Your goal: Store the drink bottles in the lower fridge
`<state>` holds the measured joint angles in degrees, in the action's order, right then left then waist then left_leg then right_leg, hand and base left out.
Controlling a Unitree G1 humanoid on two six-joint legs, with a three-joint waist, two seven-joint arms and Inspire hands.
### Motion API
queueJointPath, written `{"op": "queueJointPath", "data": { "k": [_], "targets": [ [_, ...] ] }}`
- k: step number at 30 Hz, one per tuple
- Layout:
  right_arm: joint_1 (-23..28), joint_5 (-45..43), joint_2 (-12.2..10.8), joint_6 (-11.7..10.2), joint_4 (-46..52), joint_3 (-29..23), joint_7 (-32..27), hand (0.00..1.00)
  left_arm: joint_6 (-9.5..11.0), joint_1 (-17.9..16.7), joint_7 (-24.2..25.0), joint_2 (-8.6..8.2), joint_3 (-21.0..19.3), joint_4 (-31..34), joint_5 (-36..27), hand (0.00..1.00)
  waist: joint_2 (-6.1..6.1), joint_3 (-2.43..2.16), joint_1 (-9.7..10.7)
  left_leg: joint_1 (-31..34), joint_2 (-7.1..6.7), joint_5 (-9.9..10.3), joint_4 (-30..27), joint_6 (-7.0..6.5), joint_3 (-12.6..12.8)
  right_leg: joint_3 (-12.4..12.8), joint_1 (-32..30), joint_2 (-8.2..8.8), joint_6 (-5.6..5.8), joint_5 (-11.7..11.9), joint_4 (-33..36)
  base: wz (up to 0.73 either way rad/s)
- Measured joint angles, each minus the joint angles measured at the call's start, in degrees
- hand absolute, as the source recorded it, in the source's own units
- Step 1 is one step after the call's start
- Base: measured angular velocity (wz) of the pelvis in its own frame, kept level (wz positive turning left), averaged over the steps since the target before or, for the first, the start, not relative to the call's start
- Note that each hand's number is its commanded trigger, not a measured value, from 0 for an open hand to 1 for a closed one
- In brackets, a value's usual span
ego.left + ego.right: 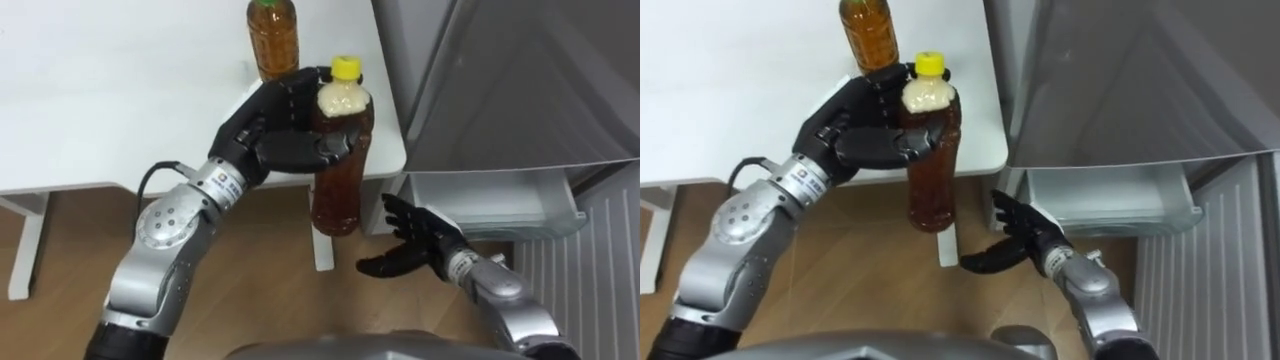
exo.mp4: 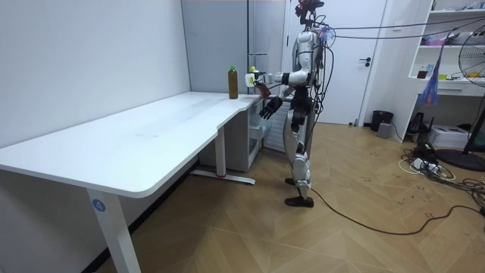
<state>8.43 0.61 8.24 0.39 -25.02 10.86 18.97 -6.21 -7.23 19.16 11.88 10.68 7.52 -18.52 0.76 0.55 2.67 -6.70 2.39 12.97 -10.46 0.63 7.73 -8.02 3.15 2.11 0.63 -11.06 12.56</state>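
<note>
Left hand (image 1: 285,140) clasps the yellow-capped brown tea plastic bottle (image 1: 338,195) upright; right hand (image 1: 418,240) hangs slack-fingered below. Best bring the right hand to its lower part and grip it, to take it over for the open white lower fridge (image 1: 500,205).

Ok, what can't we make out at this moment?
Bottle on the table: top cut off by the eye views' upper edge; too small in the room view.
Held bottle: its middle is covered by the left hand.
Lower fridge: its inside is hidden beneath the grey upper front in the eye views.
</note>
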Motion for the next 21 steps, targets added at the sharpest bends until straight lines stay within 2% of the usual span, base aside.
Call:
{"op": "queueJointPath", "data": {
  "k": [7,16,19,21],
  "targets": [
    [0.75,0.30,0.42,-0.28,6.00,1.41,4.56,0.00,0.49,-0.15,0.66,0.08,-0.06,-0.37,-0.04,1.00,-0.18,0.08,-0.06,0.16,-0.04,0.00,0.00,0.00,-0.05,-0.01,-0.13,0.07,0.00,0.00,0.07,0.00],
    [0.68,7.33,0.94,-0.10,6.49,1.29,12.54,0.00,1.18,-0.19,4.58,0.42,-0.04,-0.38,-0.08,1.00,-0.58,0.26,-0.07,0.14,-0.04,0.00,-0.05,0.00,-0.02,-0.10,-0.08,0.11,-0.03,0.23,0.14,0.00],
    [0.78,10.78,2.12,1.21,6.57,1.34,15.73,0.00,1.18,-0.20,6.26,0.79,-0.05,-0.39,-1.36,1.00,-0.70,0.23,-0.53,0.15,-0.04,0.01,-0.22,0.00,0.13,-0.08,-0.21,0.16,-0.02,0.23,0.33,0.00],
    [0.80,12.71,3.68,2.24,6.65,1.34,18.32,0.00,1.16,-0.19,7.35,0.96,-0.02,-0.48,-1.46,1.00,-0.77,0.19,-1.05,0.13,-0.05,0.01,-0.25,0.00,0.13,-0.10,-0.24,0.18,-0.02,0.24,0.32,0.00]
  ]
}}
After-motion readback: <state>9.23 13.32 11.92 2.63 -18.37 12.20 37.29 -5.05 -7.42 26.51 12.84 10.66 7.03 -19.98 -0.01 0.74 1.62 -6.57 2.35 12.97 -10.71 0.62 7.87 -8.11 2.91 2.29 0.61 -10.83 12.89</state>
